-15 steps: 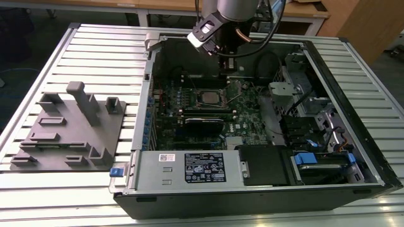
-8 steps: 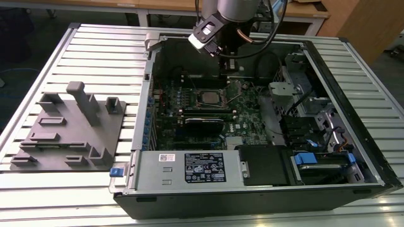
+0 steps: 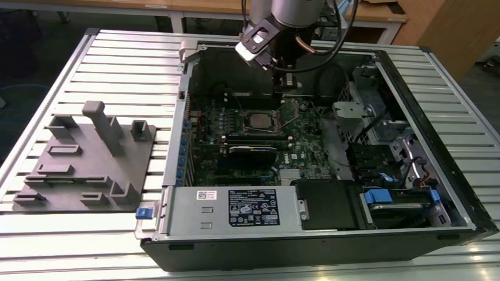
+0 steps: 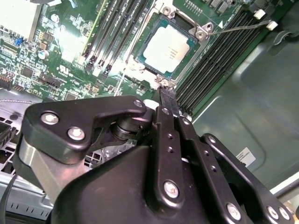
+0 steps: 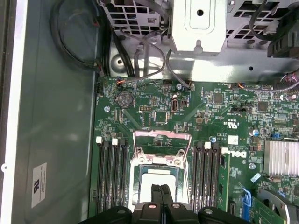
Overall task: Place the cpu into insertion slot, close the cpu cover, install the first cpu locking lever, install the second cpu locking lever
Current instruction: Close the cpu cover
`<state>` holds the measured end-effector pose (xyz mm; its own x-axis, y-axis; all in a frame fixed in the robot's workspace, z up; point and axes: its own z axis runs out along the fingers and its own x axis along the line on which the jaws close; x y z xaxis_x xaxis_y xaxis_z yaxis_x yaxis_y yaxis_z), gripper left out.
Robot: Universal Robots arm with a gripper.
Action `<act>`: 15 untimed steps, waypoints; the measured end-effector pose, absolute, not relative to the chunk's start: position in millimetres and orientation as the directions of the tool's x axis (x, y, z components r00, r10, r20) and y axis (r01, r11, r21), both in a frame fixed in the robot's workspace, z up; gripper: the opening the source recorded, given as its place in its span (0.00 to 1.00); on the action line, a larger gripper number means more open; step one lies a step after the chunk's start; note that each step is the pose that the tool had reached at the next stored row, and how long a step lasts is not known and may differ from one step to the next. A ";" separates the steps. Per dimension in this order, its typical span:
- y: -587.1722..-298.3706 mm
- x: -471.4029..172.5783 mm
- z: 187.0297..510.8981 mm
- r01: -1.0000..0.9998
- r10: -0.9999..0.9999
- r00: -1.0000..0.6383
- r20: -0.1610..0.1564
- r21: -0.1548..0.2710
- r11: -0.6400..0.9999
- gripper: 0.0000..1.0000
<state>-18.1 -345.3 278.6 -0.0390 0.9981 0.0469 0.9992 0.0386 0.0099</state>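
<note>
One cpu (image 4: 168, 46): lying flat and square in the socket, its pale silvery face turning up to the camera.
Insertion slot (image 3: 258, 121): sitting near the middle of the board, toward the far side of the case; the chip is filling its centre.
Cpu cover (image 5: 162, 134): standing swung up off the socket in the first wrist view, with green board showing through its cut-out; it is not lying over the chip.
Locking lever (image 4: 233, 28): thin wire running out from one socket corner and passing over the long black slots. Whether it is hooked down I cannot tell.
Gripper (image 4: 166, 93): hanging over the socket's edge, just beside the chip. Its two black fingers (image 4: 163, 116) are pressing flat against each other with nothing showing between them. Contact with the socket frame cannot be judged.
Memory slots (image 5: 110, 172): lining both sides of the socket in long black rows.
Motherboard (image 5: 205, 112): lying on the floor of the case.
Computer case (image 3: 312, 249): lying on its side with the panel off, taking up the exterior view's right.
Grey fixture (image 3: 86, 158): resting on the exterior view's left, close beside the case.
Slatted table (image 3: 117, 64): carrying both the case and the fixture.
</note>
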 end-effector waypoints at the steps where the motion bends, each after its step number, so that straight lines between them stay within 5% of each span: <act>1: -345.3 -18.0 278.6 0.999 0.998 -0.039 0.047 0.010 0.039 0.11; 15: -345.3 -11.8 278.6 0.999 0.998 -0.039 0.047 0.010 0.039 0.11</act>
<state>-11.8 -345.3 278.6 -0.0390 0.9981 0.0469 0.9992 0.0386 0.0098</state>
